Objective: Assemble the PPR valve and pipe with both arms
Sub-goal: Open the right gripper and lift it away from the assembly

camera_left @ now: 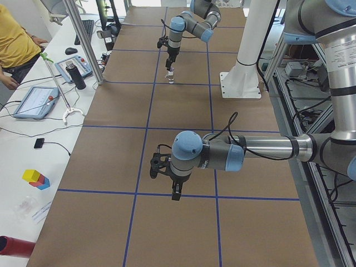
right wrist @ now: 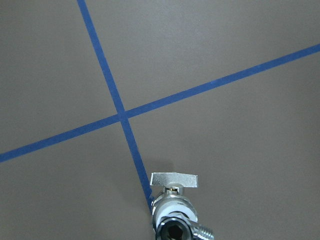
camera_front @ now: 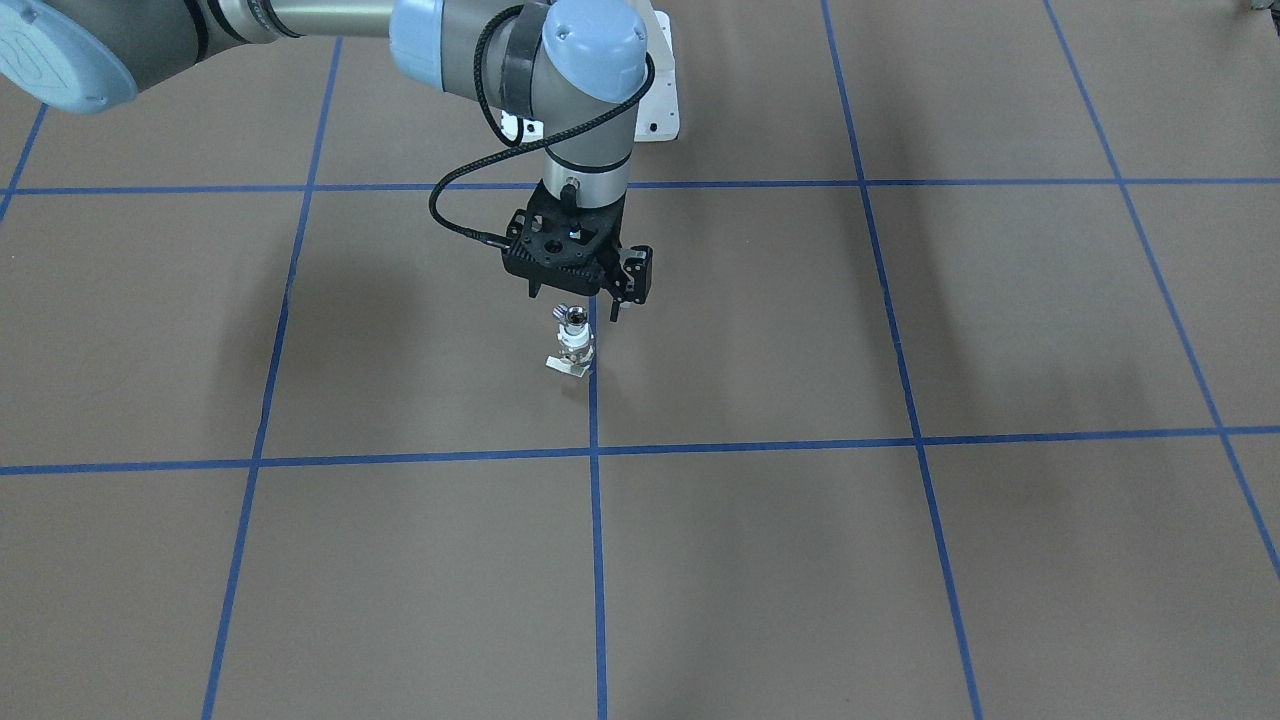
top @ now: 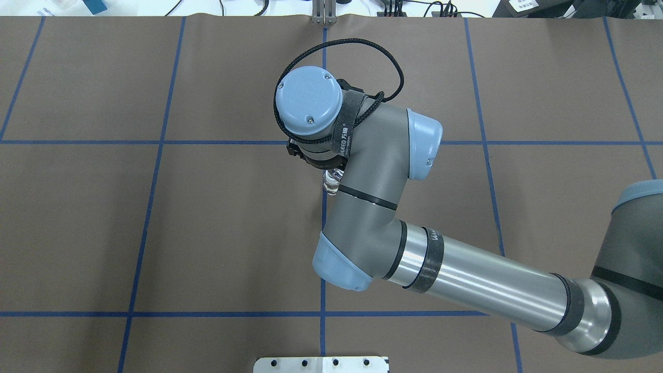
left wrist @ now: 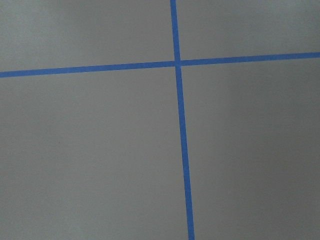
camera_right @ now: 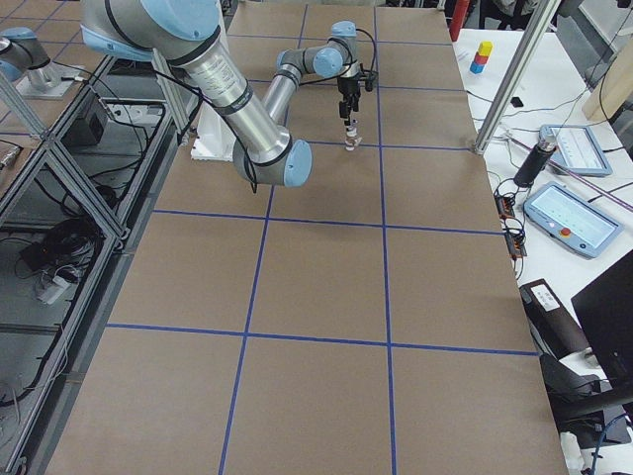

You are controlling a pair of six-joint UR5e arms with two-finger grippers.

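Observation:
The PPR valve stands upright on the table's centre blue line, with its flat handle tab at the bottom. A short grey metallic pipe stub with a dark bore sits on top of it. My right gripper hangs just above the stub, open, its fingertips apart on either side and holding nothing. The right wrist view shows the valve from above. My left gripper hovers over bare table far from the valve, and I cannot tell whether it is open or shut.
Brown table cover with a blue tape grid. The white bolted pedestal stands at the robot's side. Operators' tablets, a bottle and coloured blocks lie on the bench beyond the table's far edge.

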